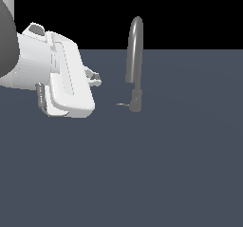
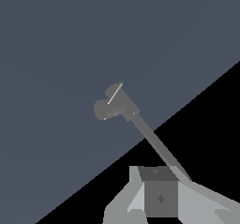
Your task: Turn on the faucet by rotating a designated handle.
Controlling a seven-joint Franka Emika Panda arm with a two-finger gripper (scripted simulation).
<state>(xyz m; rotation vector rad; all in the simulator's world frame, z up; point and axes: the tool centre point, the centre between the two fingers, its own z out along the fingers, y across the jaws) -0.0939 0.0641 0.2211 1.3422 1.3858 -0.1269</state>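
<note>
The faucet point(image 1: 135, 60) is a slim grey gooseneck standing on the dark floor, its thicker base low by the ground. The handle point(image 1: 122, 104) is a thin short lever sticking out from that base toward the exterior view's left. My gripper point(image 1: 95, 79) hangs to the exterior view's left of the faucet, a little above the handle and clear of both. Its fingers look pressed together with nothing between them. In the wrist view the faucet point(image 2: 123, 107) lies ahead of the gripper point(image 2: 160, 195), the handle point(image 2: 115, 93) showing as a pale thin line on the base.
A flat dark grey floor point(image 1: 166, 164) stretches all around the faucet. The white hand and arm point(image 1: 57, 74) fill the upper part of the exterior view's left side.
</note>
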